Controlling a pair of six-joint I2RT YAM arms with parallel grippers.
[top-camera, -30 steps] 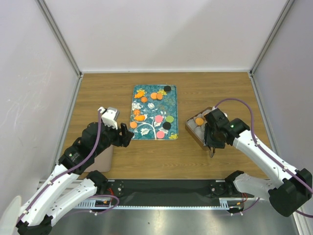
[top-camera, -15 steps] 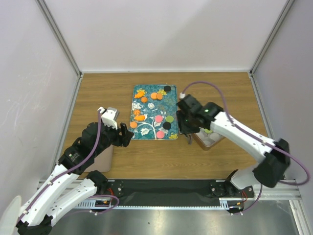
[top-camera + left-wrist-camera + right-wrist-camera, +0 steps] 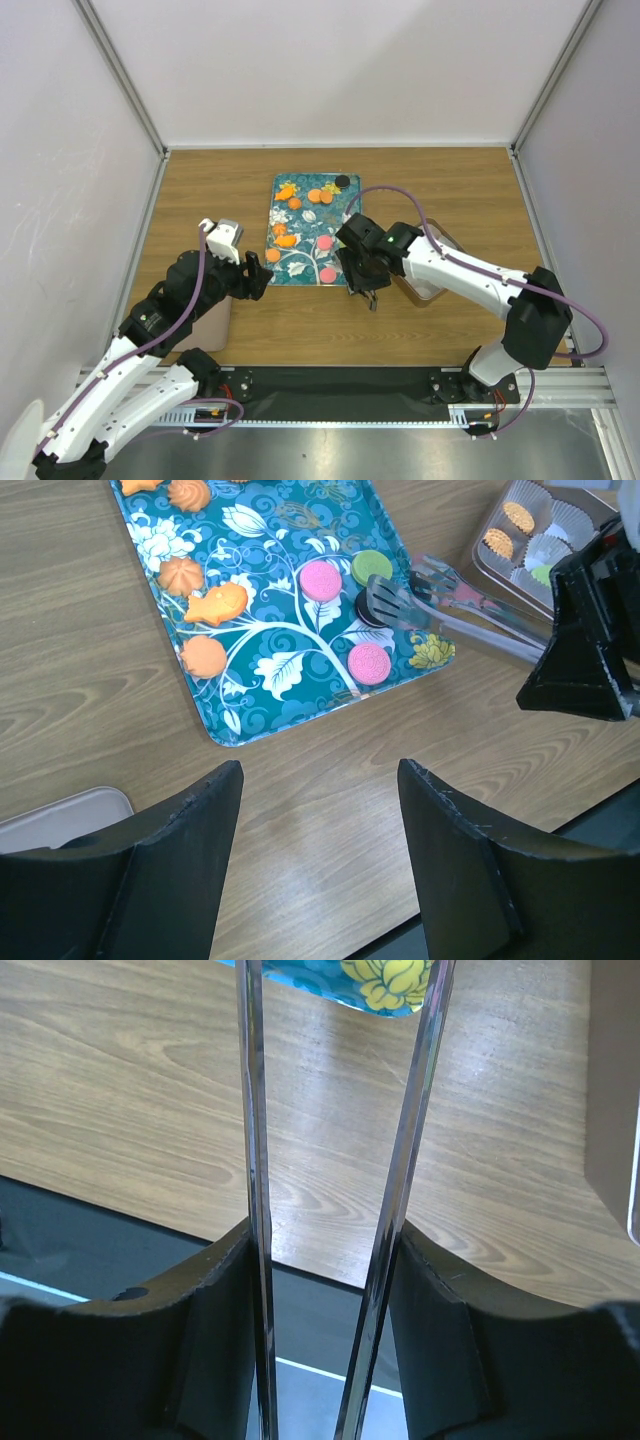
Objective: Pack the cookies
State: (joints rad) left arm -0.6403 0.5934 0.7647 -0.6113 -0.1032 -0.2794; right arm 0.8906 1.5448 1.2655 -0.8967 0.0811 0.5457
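On the wooden table (image 3: 200, 190), a teal floral tray (image 3: 303, 262) carries most of the cookies (image 3: 321, 580), a few already lying in the paper-cup box (image 3: 480, 550) to its right. The right gripper (image 3: 325, 1330) is clamped on metal tongs (image 3: 450, 605) whose tips sit over a black cookie (image 3: 366, 614) near the tray's right edge; the left gripper (image 3: 320, 770) hangs empty, fingers spread wide. A gentle, even squeeze and a level lift toward an empty cup should serve best.
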